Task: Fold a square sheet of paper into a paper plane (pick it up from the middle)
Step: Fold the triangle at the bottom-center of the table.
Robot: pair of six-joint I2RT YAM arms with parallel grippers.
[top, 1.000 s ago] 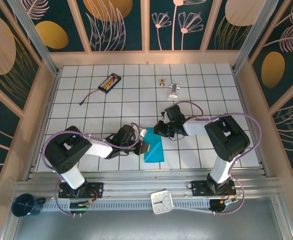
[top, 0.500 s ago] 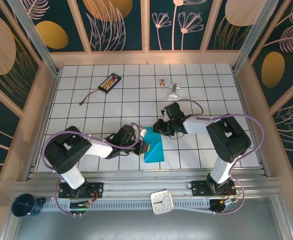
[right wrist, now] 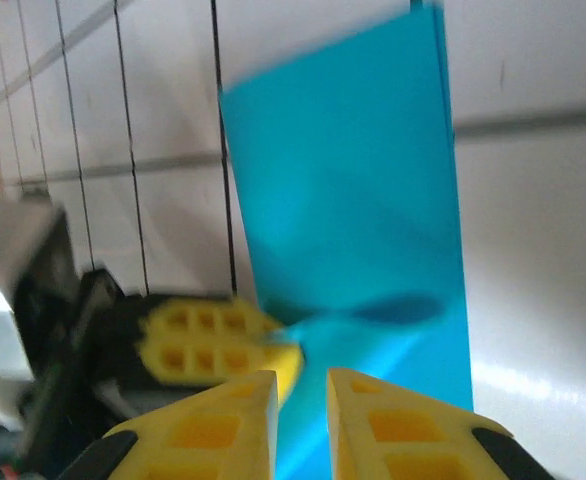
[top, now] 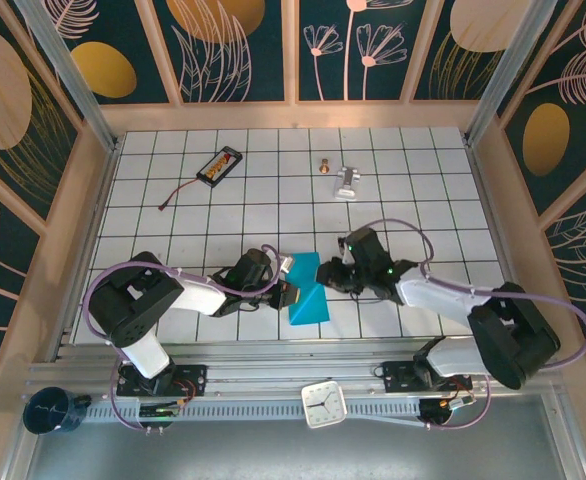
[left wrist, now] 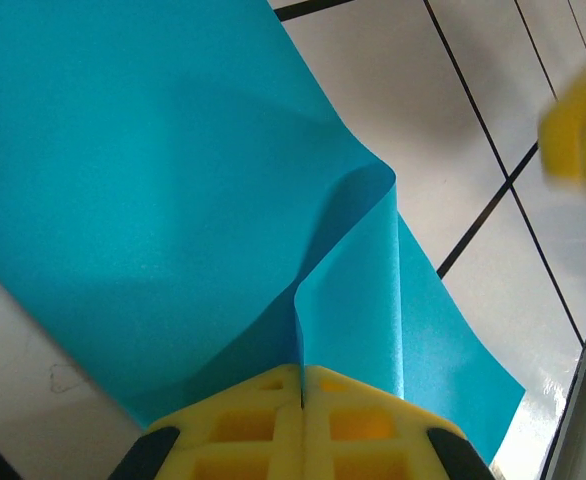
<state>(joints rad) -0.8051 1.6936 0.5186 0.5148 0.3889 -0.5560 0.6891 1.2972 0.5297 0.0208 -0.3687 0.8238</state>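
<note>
Finding the square sheet of paper (top: 313,305) first: lies on the near middle of the white grid table (top: 173,230), between the two arms, seemingly doubled over into a narrower shape with one slanted end. Looks thin, light and limp; likely to buckle sooner than slide, to keep any crease pressed into it, and to crumple or tear under a hard tug. Judged best taken at a raised ridge near the middle, since lying flat against the tiles leaves no edge to get under. Pinched at just such a ridge by the left gripper (top: 291,293), reaching in from the paper's left side: in the left wrist view, yellow pads (left wrist: 263,390) pressed together with a pleat of teal caught between them and a soft hump rising just beyond. Moving right, to the right gripper (top: 333,278): sits just beside the paper's right edge, fingers parted by a narrow gap, nothing between them as far as the blurred right wrist view tells. Farther out, well apart from the sheet: a small black battery pack (top: 218,166) with a trailing lead at the far left, and a small silver metal piece (top: 346,180) at the far middle.
</note>
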